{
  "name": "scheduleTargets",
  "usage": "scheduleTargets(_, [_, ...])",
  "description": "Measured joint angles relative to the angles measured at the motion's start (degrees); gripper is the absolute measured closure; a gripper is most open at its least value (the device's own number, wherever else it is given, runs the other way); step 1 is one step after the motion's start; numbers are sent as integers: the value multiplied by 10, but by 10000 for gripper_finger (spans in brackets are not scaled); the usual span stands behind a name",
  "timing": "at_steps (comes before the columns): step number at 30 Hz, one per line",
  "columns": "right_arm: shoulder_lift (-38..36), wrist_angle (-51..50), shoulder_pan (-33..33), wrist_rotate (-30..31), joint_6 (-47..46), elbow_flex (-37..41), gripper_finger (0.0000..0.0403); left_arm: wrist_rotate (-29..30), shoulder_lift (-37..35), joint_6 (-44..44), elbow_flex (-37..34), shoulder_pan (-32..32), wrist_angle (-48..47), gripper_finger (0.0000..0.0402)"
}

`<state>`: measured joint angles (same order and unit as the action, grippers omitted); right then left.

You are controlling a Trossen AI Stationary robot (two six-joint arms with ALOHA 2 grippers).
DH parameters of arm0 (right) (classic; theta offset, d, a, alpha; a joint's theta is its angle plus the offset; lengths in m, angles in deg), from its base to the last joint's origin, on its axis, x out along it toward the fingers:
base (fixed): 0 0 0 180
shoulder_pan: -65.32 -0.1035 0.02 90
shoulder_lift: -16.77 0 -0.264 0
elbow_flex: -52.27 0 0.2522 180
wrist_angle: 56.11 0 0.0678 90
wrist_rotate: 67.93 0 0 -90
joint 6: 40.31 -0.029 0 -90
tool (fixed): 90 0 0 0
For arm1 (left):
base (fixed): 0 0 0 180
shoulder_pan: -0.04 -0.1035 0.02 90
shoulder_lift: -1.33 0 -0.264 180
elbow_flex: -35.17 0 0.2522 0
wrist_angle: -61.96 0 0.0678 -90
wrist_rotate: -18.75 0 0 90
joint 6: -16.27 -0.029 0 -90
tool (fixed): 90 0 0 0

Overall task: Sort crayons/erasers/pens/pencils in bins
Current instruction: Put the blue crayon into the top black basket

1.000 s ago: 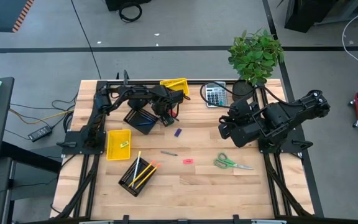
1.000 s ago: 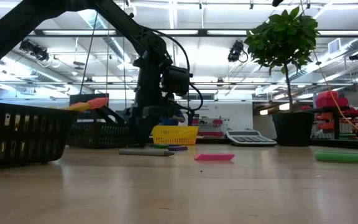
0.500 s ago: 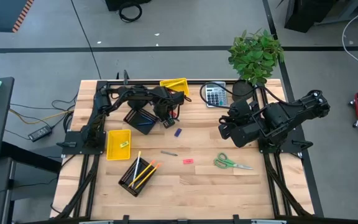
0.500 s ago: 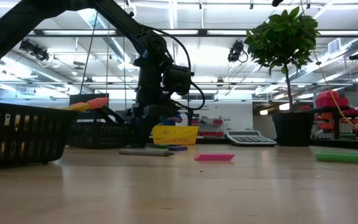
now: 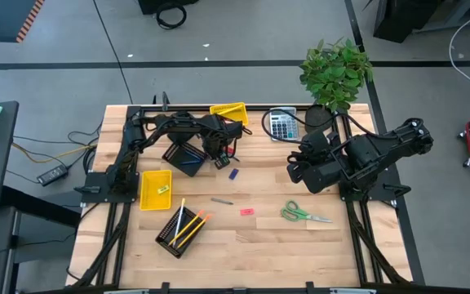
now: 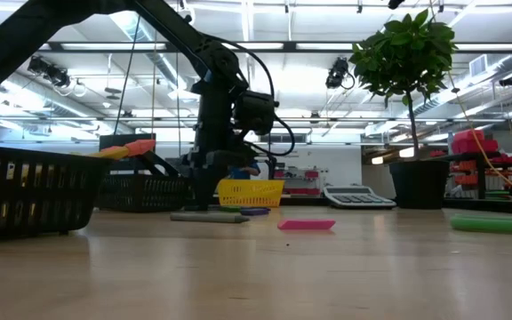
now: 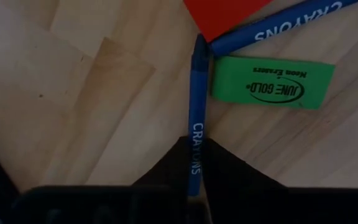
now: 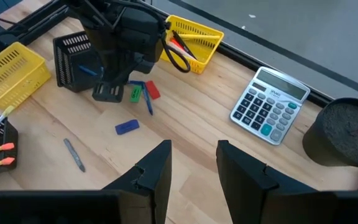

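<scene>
Crayon: the short blue wax crayon (image 7: 195,106) with white lettering lies flat on the pale wooden table (image 5: 300,245), upper centre-left of the high view, just right of the tipped black wire-mesh bin (image 5: 184,157).
Left gripper: the left gripper (image 7: 194,171) is down at the table with its dark fingers drawn in against the crayon's near end; you appear to be pinching it, though the crayon is not yet lifted.
Neighbours: a flat green rectangular eraser (image 7: 272,83) sits just beside the crayon, a second blue crayon (image 7: 272,28) and a red eraser (image 7: 225,12) touch or nearly touch its far tip.
Right gripper: the right gripper (image 8: 193,163) waits with its fingers spread, centre-right in the high view, near the grey calculator (image 8: 271,104).
Doing it well: lift straight up before you travel, so the tip does not drag the neighbours along. You are holding near one end, so expect the crayon to droop; move slowly.
Destination: judge which bin takes crayons; the mesh bin beside you looks nearest.
</scene>
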<state>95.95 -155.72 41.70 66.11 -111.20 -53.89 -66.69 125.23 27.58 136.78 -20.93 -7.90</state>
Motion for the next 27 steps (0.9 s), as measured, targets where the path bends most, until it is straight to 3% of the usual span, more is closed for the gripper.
scheduleTargets(10, [0, 0, 0, 27, 1, 0, 270, -2, -23, -35, -2, -4, 27, 374])
scheduleTargets(16, [0, 0, 0, 40, 1, 0, 270, -3, -50, -78, 2, -7, 29, 357])
scheduleTargets(27, [0, 3, 0, 42, 0, 0, 270, 0, -73, -120, 91, -6, -38, 367])
